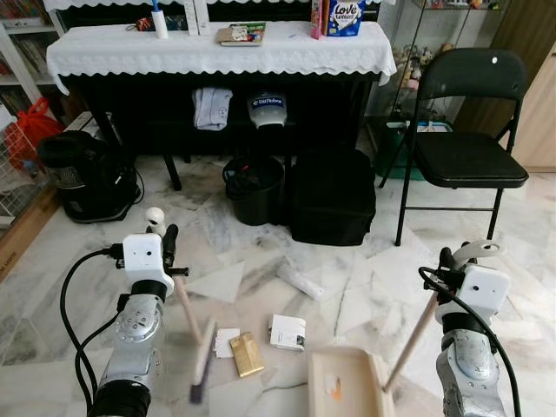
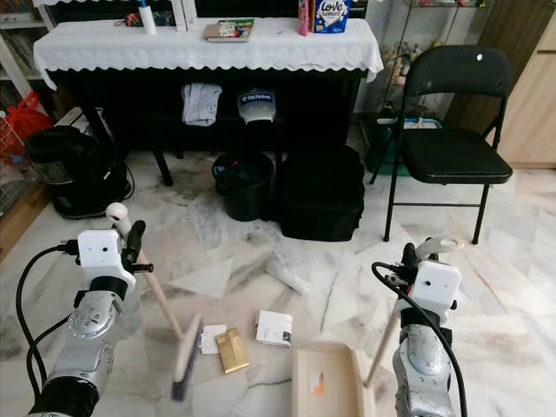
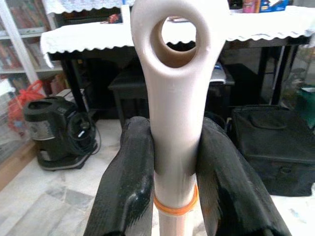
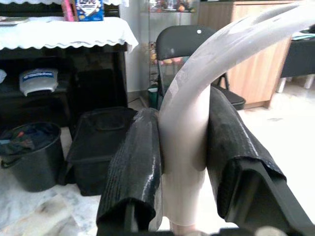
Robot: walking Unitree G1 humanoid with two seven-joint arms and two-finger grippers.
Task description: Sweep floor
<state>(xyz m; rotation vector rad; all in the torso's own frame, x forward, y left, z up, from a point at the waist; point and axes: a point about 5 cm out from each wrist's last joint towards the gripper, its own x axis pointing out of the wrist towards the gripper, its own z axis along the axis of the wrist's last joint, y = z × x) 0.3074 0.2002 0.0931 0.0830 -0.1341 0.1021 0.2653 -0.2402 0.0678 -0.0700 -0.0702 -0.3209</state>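
the floor (image 1: 365,287) is glossy veined marble tile. the broom handle (image 3: 176,98) looks like smooth matt cream plastic, clamped between ribbed rubbery black fingers (image 3: 128,191). the dustpan (image 1: 346,387) is pale matt plastic on a wooden stick. far off, a white lace cloth (image 1: 217,52) drapes the table; the folding chair (image 1: 465,148) is black-painted metal with a matt seat.

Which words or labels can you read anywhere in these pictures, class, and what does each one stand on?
"Love" on the blue and white pack standing on the lace-covered table; the word beneath it is too small to read.
White lettering on the dark label of the white thing under the table: too blurred to read.
Print on the white card on the floor: too small to read.
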